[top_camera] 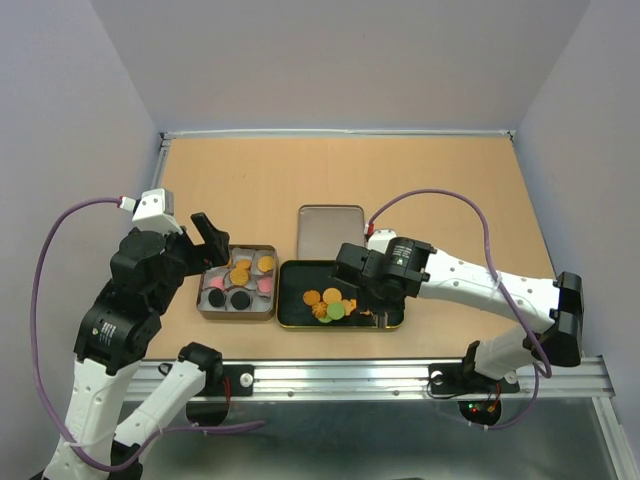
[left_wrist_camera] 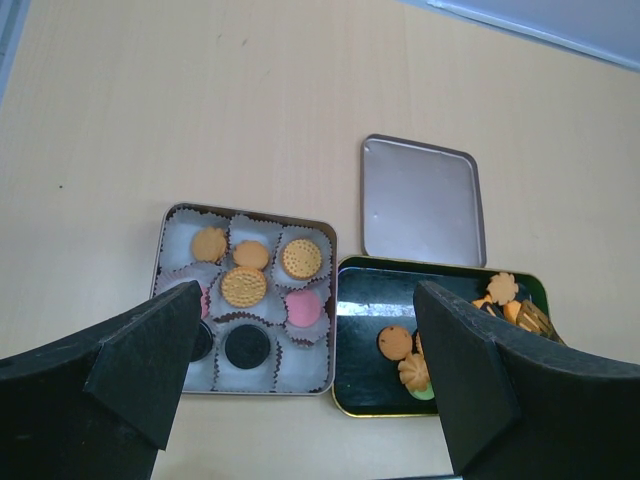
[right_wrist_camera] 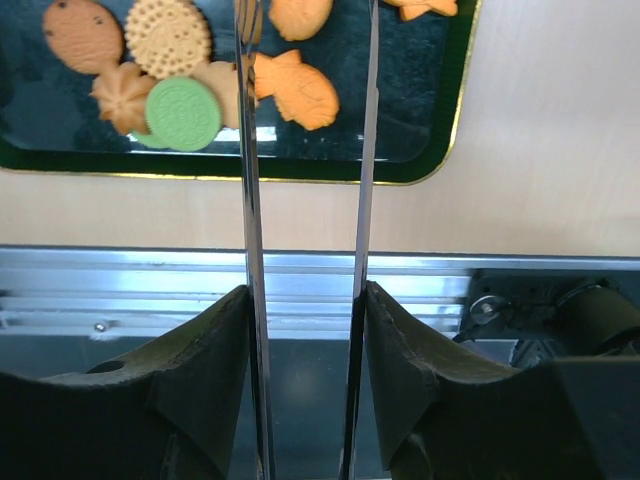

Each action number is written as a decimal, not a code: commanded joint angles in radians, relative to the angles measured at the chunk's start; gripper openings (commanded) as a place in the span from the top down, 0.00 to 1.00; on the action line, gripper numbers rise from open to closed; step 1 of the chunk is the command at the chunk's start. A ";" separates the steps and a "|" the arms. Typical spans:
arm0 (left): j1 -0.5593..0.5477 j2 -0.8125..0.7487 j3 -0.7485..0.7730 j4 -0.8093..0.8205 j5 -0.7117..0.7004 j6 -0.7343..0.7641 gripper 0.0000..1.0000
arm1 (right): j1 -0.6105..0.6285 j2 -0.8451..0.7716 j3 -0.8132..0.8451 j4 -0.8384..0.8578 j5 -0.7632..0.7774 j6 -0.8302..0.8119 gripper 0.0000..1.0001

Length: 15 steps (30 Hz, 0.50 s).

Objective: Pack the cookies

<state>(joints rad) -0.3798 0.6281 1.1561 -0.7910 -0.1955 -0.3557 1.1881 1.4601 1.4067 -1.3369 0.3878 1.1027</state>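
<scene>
Right gripper (right_wrist_camera: 305,300): clamped on tweezers (right_wrist_camera: 247,200) above tray (right_wrist_camera: 440,150), near table (right_wrist_camera: 540,130) edge. Left gripper (left_wrist_camera: 310,310): jaws apart. Risk: thin blades losing fish cookie (right_wrist_camera: 295,90).

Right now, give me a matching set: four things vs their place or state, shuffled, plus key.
1 lid
2 green cookie
3 black cookie
4 right pincer

A in a paper cup in the square tin
B shut on metal tongs
C flat on the table beyond the dark tray
D loose in the dark tray

Pairs: 1-C, 2-D, 3-A, 4-B
</scene>
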 commanded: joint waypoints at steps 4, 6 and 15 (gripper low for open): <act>-0.004 -0.004 -0.006 0.021 -0.004 0.020 0.01 | -0.056 -0.050 -0.072 0.090 -0.035 -0.021 0.50; -0.004 -0.002 -0.007 0.024 -0.004 0.021 0.01 | -0.058 -0.040 -0.078 0.107 -0.046 -0.032 0.51; -0.004 -0.007 -0.013 0.024 -0.015 0.026 0.01 | -0.058 -0.006 -0.069 0.134 -0.086 -0.046 0.51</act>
<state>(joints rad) -0.3798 0.6281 1.1553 -0.7910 -0.1959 -0.3481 1.1328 1.4490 1.3373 -1.2423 0.3153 1.0657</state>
